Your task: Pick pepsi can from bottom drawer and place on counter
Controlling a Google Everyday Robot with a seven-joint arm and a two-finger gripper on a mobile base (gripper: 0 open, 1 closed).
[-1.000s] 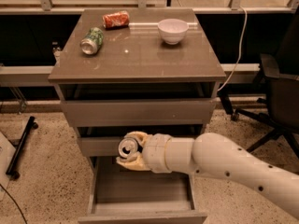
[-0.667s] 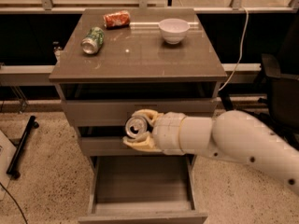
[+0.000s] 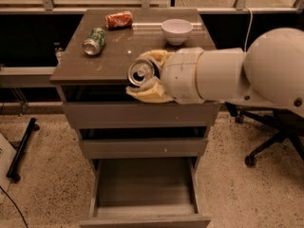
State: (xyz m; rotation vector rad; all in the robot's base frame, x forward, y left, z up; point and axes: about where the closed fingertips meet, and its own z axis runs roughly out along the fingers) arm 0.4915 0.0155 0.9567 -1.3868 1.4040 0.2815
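One tool (image 3: 137, 74), its beige fingers (image 3: 151, 93) closed around the pepsi can (image 3: 142, 71), holds it tilted with the silver top toward the camera, at the front edge of the bench (image 3: 118, 53). Bottom drawer (image 3: 145, 189) stands pulled out. Green can (image 3: 94, 41), red can (image 3: 118, 19) and bowl (image 3: 176, 30) rest on the bench.

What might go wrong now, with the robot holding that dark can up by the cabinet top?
1. The gripper holds the pepsi can tilted, its silver top facing the camera, right at the front edge of the counter. Released like that, it might roll off toward the open bottom drawer.
2. The bowl sits just behind the gripper and the green can lies off to one side. Reaching further in may knock either.
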